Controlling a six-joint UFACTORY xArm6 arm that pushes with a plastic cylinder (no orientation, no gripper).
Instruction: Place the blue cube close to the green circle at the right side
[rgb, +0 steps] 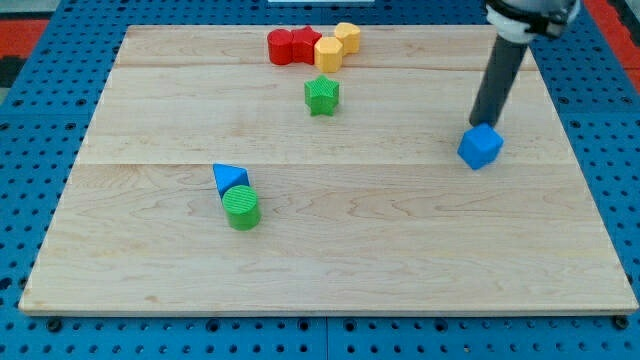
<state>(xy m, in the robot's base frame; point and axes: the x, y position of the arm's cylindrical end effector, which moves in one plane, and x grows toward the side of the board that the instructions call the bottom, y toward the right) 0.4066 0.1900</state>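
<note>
camera view: my tip (482, 124), a bare rod with nothing to open or clamp, touches the top edge of the blue cube (481, 147) at the board's (330, 270) right. the green circle (242, 208) lies well apart, lower left, touching a blue triangle (228, 178).

**A lab bench set up for tabletop pushing**

You are looking at a robotics test rig — not a home or a shop. A pale wooden board (330, 250) of joined planks lies on a blue perforated base plate (600, 150), its regular grid of holes being the kind used for bolting down fixtures. A red panel (40, 30) shows at the view's top corners. On the board sit only small moulded coloured blocks (312, 45), and a dark rod (498, 85) comes down from an arm mount — purpose-built experiment gear.
</note>
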